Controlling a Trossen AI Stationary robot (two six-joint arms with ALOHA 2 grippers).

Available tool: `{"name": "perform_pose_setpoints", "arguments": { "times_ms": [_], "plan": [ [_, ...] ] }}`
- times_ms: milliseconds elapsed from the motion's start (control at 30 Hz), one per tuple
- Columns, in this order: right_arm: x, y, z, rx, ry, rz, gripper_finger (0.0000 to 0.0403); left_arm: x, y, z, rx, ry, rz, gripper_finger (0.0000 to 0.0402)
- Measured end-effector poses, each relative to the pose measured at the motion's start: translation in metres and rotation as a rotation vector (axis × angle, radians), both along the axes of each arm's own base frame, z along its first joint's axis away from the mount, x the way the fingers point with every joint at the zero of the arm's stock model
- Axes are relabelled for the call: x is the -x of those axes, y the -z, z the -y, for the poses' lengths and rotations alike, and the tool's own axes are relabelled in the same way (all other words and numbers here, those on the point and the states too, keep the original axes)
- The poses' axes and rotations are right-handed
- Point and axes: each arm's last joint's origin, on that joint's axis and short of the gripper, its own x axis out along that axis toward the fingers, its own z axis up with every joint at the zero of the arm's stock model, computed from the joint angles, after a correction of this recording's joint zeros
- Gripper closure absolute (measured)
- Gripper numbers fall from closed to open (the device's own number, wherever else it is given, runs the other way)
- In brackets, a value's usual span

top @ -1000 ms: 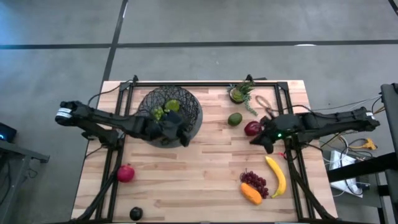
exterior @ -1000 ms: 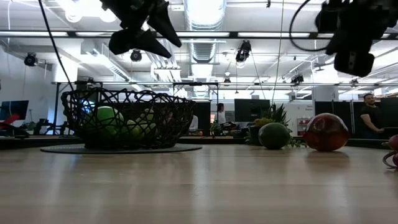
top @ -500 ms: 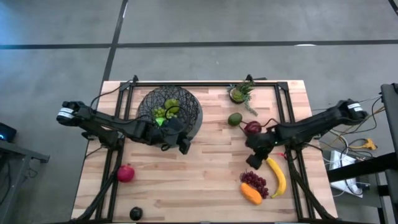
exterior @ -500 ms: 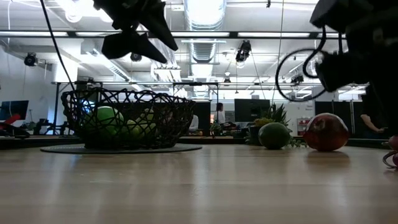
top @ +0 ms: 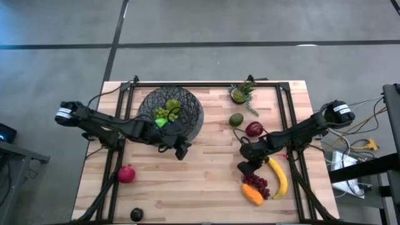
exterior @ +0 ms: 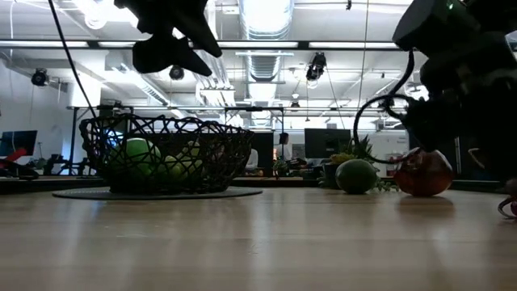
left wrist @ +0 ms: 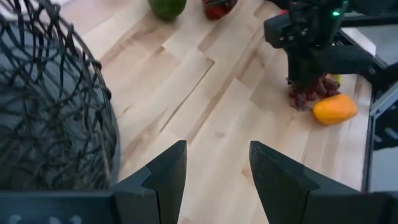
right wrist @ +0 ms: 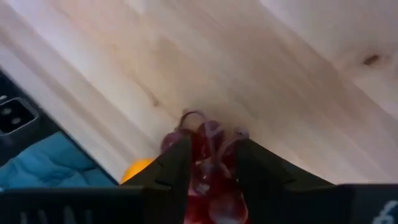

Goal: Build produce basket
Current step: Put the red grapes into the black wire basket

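Observation:
The dark wire basket (top: 170, 112) stands on a grey disc at the table's far left, with green grapes (top: 162, 113) and a green apple (exterior: 137, 155) inside. My left gripper (top: 181, 150) hovers open just near-right of the basket (left wrist: 50, 106), above the bare wood. My right gripper (top: 245, 167) is open over the near right part of the table, just above the purple grapes (top: 255, 183). In the right wrist view its fingers (right wrist: 171, 163) frame the purple grapes (right wrist: 202, 155). The banana (top: 279, 177) and orange piece (top: 252, 195) lie beside the grapes.
A red apple (top: 254, 129), an avocado (top: 235, 119) and a small spiky plant (top: 242, 92) sit at the far right. Another red fruit (top: 126, 174) and a dark plum (top: 136, 215) lie near the left near corner. Bare wood shows in the table's middle.
My right gripper has swung from beside the red apple toward the table's near edge and left, coming down over the purple grapes. My left gripper has drawn back from the basket's rim toward the near edge, staying open.

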Motion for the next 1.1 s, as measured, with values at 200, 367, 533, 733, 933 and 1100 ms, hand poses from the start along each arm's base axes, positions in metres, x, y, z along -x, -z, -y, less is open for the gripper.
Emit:
{"name": "perform_pose_setpoints", "arguments": {
  "times_ms": [200, 367, 533, 733, 933, 1100],
  "plan": [
    [-0.003, 0.005, -0.003, 0.016, -0.012, -0.032, 0.0344, 0.007, -0.005, -0.001, -0.067, 0.057, -0.013, 0.0243],
    [-0.018, -0.014, -0.006, 0.054, 0.007, 0.041, 0.0389, 0.025, -0.020, -0.005, -0.108, 0.087, -0.003, 0.0243],
    [-0.039, -0.054, -0.005, 0.178, 0.042, 0.080, 0.0393, 0.053, -0.049, -0.011, -0.174, 0.131, 0.110, 0.0243],
    [-0.079, -0.116, 0.008, 0.350, 0.081, 0.284, 0.0393, 0.090, -0.077, -0.022, -0.281, 0.074, 0.245, 0.0243],
    [-0.126, -0.176, 0.032, 0.485, 0.078, 0.531, 0.0394, 0.113, -0.094, -0.030, -0.337, -0.069, 0.347, 0.0243],
    [-0.167, -0.229, 0.053, 0.572, 0.029, 0.784, 0.0394, 0.126, -0.103, -0.033, -0.324, -0.080, 0.401, 0.0243]
  ]
}}
